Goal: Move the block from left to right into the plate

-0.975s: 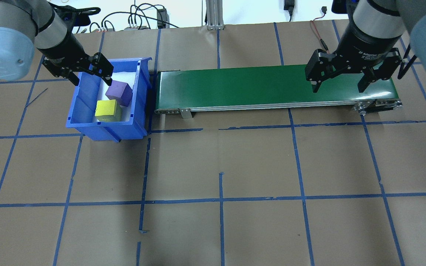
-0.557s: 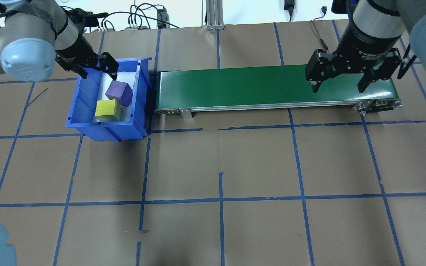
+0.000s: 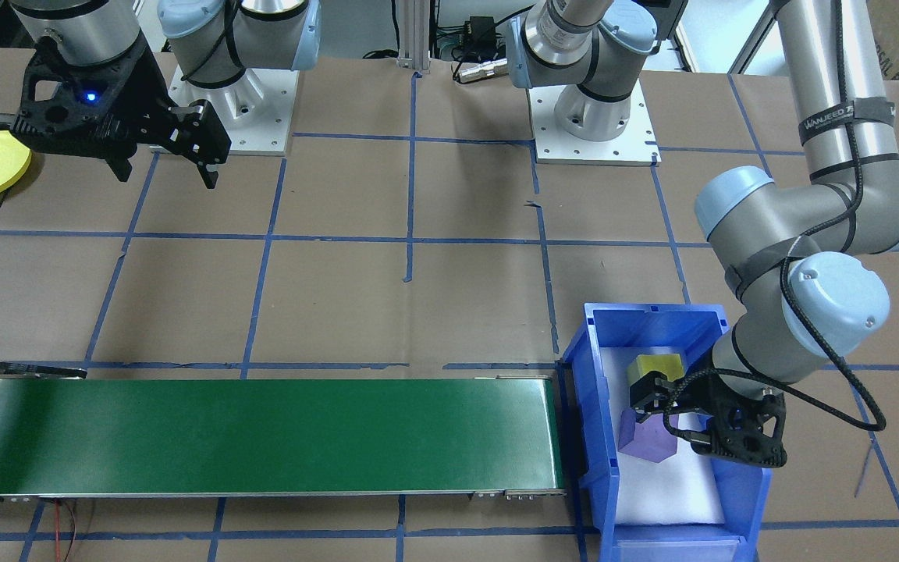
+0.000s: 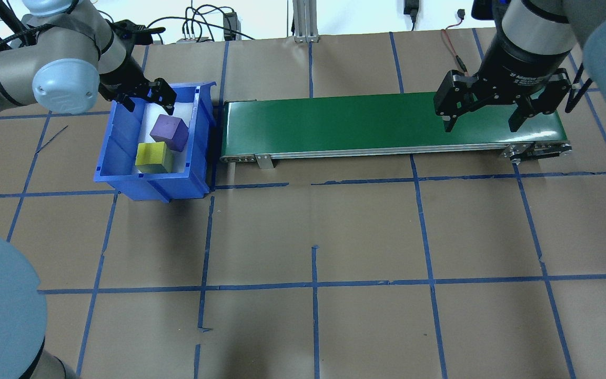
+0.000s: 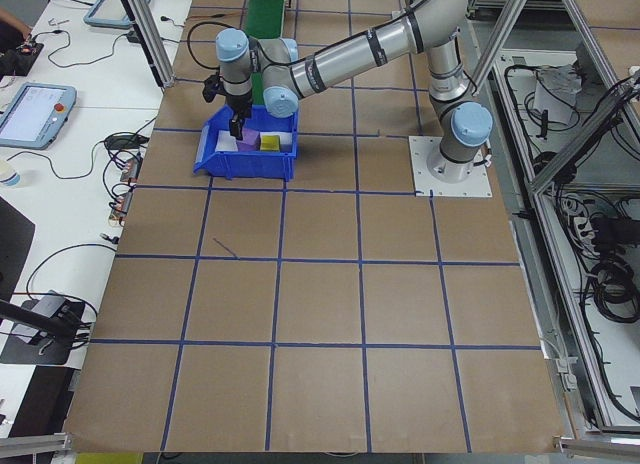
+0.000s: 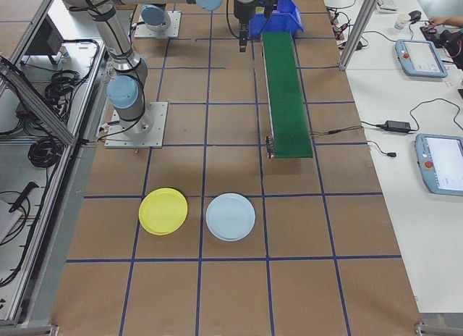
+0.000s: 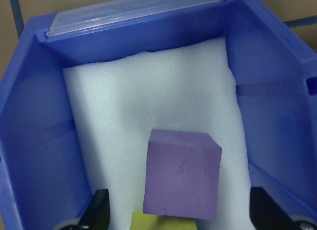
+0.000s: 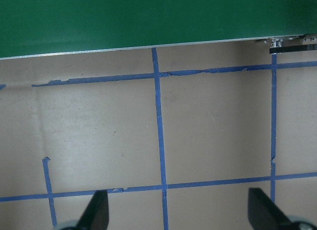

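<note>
The bench point(image 4: 313, 231), papered brown with blue tape lines, fills the overhead view. A green belt point(image 4: 366, 123) runs across its upper middle. Butted against the belt's left end sits a blue bin point(image 4: 124, 173), lined with white foam point(image 7: 148, 101). Two plates lie low in the right-side view, yellow plate point(image 6: 163, 211) beside a blue plate point(image 6: 230, 216), well apart from the bin. In the bin, the purple block point(image 4: 169, 132) touches the yellow block point(image 4: 151, 157). The left end effector point(image 4: 146, 99) hangs over the bin's far end, wide open and empty; its arm has swung further in than a second ago. The right end effector point(image 4: 484, 118), open and empty, stays over bare bench beside the belt.
</note>
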Robot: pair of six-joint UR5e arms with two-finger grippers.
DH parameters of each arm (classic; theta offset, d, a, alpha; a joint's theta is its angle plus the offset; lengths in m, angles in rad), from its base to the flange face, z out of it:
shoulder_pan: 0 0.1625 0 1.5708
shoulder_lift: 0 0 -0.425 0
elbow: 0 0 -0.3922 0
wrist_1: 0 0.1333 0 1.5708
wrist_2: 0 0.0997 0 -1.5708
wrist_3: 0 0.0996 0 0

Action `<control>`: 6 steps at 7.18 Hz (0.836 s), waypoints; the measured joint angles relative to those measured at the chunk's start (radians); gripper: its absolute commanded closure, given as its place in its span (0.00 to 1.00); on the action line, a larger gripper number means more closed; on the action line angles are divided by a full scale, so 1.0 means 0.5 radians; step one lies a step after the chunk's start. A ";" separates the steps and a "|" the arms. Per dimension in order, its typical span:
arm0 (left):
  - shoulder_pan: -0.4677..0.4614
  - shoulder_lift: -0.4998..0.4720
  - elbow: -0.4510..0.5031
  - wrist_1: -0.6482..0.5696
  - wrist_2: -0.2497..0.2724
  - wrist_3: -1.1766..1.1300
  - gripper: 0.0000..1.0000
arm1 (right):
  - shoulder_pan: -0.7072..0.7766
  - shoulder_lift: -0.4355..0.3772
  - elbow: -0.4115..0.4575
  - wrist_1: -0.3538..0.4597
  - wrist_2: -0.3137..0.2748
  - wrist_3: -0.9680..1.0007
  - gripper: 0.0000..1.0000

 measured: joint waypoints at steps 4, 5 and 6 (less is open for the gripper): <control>0.000 -0.060 -0.038 -0.001 -0.002 0.084 0.00 | 0.000 0.002 0.000 0.000 0.000 0.000 0.00; 0.000 -0.076 -0.049 -0.002 -0.004 0.091 0.00 | 0.000 0.002 0.000 0.000 0.000 0.000 0.00; 0.000 -0.083 -0.055 -0.006 -0.008 0.092 0.05 | 0.000 0.002 0.000 0.000 0.000 0.000 0.00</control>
